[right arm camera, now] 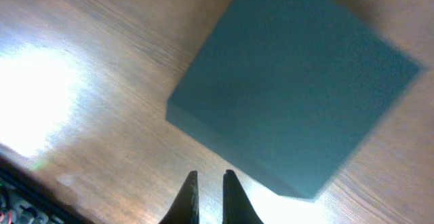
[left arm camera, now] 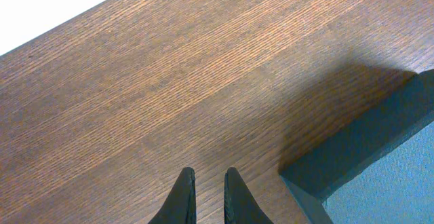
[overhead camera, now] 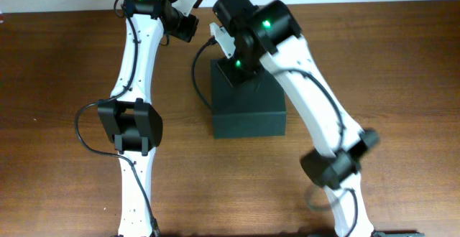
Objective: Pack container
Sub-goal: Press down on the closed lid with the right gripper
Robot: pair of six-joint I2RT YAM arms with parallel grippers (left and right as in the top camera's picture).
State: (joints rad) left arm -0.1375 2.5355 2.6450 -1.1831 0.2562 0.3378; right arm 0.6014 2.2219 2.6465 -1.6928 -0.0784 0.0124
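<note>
Container (right arm camera: 291, 81) lies closed — below right gripper (right arm camera: 210, 176).

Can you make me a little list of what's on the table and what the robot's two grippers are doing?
table: brown wood
container: dark green box, looks closed, near the middle
left gripper: shut, empty, above bare wood beside the container
right gripper: shut, empty, above the container
</note>
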